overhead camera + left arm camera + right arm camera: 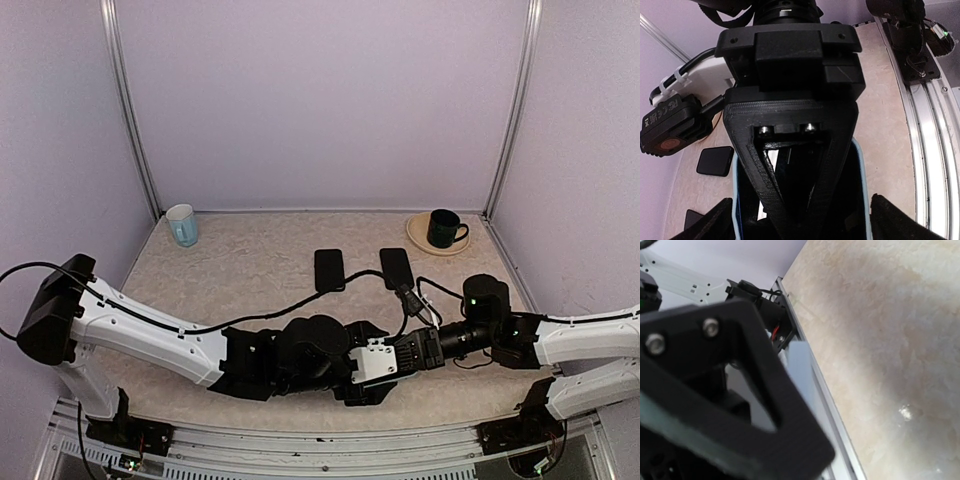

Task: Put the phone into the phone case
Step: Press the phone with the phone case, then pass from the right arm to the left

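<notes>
Beige mottled matting covers the table. Top view: two dark phone-sized slabs lie flat at mid-table, the left slab and the right slab, side by side but apart. Their long axes run from the near edge toward the back wall. Which of them is the phone cannot be determined. A pale blue mug stands at the far left corner. A dark mug stands on a saucer at the far right. The left gripper and right gripper meet at near-centre, well above the table. Left wrist view: a case with a pale blue rim sits between the left fingers, one rim towards each finger, but the gripper is wide open and does not clamp it. Both rims run top to bottom of the frame, so the long axis lies along the fingers. A black triangular finger of the right gripper crosses the case interior. Both slabs show beyond, at lower left. Right wrist view: a blurred black finger fills the left half, beside a metal rail at the table edge. Whether the right jaws are apart or closed cannot be told.
</notes>
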### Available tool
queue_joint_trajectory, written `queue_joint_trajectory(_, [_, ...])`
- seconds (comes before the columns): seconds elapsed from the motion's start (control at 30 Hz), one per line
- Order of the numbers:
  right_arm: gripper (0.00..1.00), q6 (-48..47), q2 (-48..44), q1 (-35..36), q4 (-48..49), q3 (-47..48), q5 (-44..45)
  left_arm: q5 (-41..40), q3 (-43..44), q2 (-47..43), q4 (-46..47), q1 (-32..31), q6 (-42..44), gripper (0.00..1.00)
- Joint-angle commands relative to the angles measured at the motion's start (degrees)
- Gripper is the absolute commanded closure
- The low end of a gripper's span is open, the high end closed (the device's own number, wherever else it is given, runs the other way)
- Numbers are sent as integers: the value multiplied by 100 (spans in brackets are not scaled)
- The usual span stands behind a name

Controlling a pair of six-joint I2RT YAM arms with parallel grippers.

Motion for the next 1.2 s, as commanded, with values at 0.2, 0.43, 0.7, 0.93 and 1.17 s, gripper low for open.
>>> queue_joint_trajectory(0.2, [100,-117,-311,57,359,230,-139,-112,-355,-559,-232,131,-139,1])
queue_joint_trajectory(0.43, [100,-183,-323,55,269,281,-113,-266,-633,-840,-472,110,-361,1])
queue_joint_trajectory(0.7, [100,-168,-266,55,290,331,-104,-506,-580,-803,-602,11,-337,3])
queue_joint_trajectory(0.93, [100,-166,-294,42,239,301,-36,-500,-538,-783,-634,9,-297,26])
queue_joint_trajectory(1.17, [100,-151,-204,-14,208,315,-54,-447,-533,-728,-721,4,-347,48])
